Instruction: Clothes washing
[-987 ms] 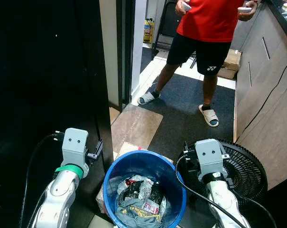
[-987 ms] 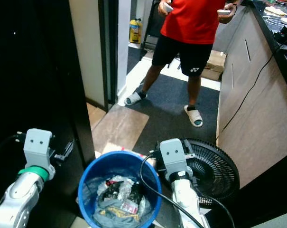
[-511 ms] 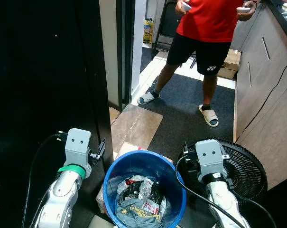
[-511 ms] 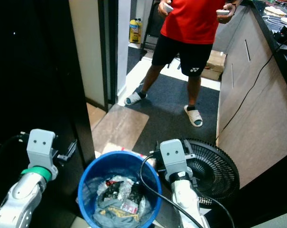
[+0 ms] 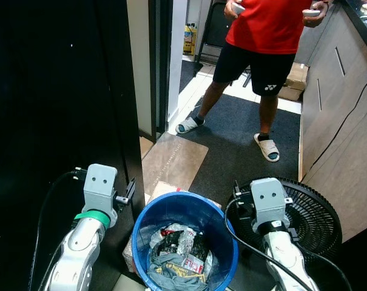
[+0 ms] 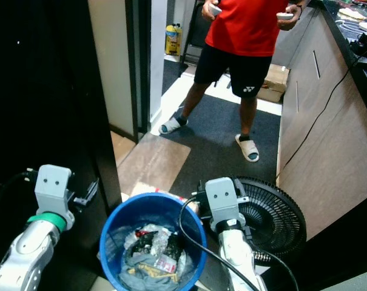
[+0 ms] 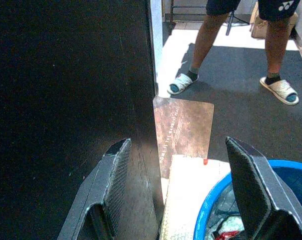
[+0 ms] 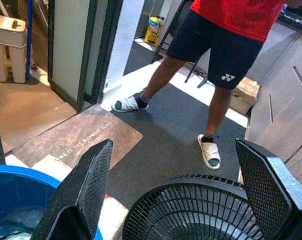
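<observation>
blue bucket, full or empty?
Partly filled: the blue bucket holds crumpled clothes in its bottom, with bare blue inner wall above them.

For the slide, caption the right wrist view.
Open right gripper held above a black floor fan, a person in slippers standing ahead.

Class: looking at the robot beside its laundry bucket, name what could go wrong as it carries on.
1. The fan sits right beside the right gripper; a reach for the bucket may knock it.
2. A person stands ahead on the mat; walking forward risks a collision.
3. The left gripper is near the dark door and could scrape it.
</observation>
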`<state>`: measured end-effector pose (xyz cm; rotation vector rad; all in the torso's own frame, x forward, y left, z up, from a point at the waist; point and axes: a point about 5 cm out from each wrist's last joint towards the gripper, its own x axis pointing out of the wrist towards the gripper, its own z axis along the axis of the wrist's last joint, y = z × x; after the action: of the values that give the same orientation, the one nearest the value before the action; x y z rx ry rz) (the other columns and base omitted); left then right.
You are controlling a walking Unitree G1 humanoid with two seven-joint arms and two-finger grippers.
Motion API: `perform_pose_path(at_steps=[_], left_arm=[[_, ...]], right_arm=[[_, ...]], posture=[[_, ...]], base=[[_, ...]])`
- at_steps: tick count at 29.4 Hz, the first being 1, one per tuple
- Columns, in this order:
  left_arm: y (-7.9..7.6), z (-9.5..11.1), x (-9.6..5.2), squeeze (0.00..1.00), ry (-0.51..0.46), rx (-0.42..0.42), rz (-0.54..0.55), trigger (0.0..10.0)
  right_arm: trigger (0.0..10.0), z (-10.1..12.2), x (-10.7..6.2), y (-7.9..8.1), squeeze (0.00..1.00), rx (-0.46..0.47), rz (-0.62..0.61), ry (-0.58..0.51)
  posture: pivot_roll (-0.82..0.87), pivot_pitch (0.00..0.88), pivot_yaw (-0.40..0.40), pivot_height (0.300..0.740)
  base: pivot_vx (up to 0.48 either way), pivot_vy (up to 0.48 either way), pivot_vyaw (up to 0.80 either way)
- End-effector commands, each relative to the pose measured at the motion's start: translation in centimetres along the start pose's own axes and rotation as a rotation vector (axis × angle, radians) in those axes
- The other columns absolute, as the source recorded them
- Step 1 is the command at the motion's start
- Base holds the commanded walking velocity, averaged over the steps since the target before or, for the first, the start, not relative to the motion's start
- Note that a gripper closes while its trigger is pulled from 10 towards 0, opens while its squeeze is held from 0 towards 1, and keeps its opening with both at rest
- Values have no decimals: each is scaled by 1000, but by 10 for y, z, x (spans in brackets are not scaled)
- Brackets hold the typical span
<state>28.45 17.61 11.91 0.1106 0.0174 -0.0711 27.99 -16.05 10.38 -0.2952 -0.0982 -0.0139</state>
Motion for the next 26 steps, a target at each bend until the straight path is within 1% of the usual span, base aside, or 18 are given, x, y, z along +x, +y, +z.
perform_pose_path(at_steps=[1, 8, 9, 12, 13, 14, 15, 16, 17, 20, 21, 22, 23, 26], left_arm=[[-3, -6, -1, 0, 22, 2, -10, 10000], [-4, -7, -1, 0, 23, 2, -12, 10000], [-4, -7, 0, 0, 23, 2, -12, 10000], [-4, -7, 0, 0, 22, 2, -12, 10000], [-3, -7, 0, 0, 22, 2, -11, 10000], [-3, -7, 1, 0, 22, 2, -10, 10000], [-3, -7, 1, 0, 22, 2, -10, 10000], [-3, -7, 1, 0, 22, 2, -10, 10000], [-4, -8, 1, 0, 23, 0, -11, 10000], [-4, -8, 1, 0, 24, -2, -12, 10000], [-5, -8, 1, 0, 22, 2, -18, 4000], [-5, -8, 1, 0, 22, 2, -18, 4000], [-6, -7, 1, 0, 17, 4, -29, 0], [-7, -7, 0, 0, 11, 10, -39, 0]], right_arm=[[10000, -8, -4, -1, 1000, 21, 3, 33], [10000, -6, -4, -1, 1000, 2, -3, 24], [10000, -6, -3, -2, 0, -5, -8, 23], [10000, -6, -2, -2, 0, -10, -10, 21], [7725, -6, -2, -2, 0, -11, -10, 19], [7725, -6, -2, -2, 0, -12, -11, 18], [4510, -6, -1, -2, 0, -13, -11, 17], [4510, -6, -1, -2, 0, -13, -11, 17], [0, -6, -1, -2, 0, -12, -10, 15], [0, -6, -1, -2, 0, -11, -9, 14], [0, -5, -1, -2, 0, -9, -4, 10], [0, -5, -1, -2, 0, -9, -4, 10], [39, -5, -1, -2, 0, -7, -1, 8], [0, -5, -1, -2, 0, -8, 0, 7]], posture=[[75, 15, -1, 740], [75, 14, -2, 740], [75, 14, -2, 740], [75, 7, -2, 740], [74, 6, -2, 740], [74, 6, -2, 740], [74, 3, -3, 740], [74, 3, -3, 740], [74, 2, -3, 740], [74, 2, -3, 740], [74, 1, -4, 740], [74, 1, -4, 740], [74, 2, -4, 740], [74, 1, -4, 740]], base=[[0, 0, 0], [0, 0, 0], [0, 0, 0], [0, 0, 0], [0, 0, 0], [0, 0, 0], [0, 0, 0], [0, 0, 0], [0, 0, 0], [0, 0, 0], [0, 0, 0], [0, 0, 0], [0, 0, 0], [0, 0, 0]])
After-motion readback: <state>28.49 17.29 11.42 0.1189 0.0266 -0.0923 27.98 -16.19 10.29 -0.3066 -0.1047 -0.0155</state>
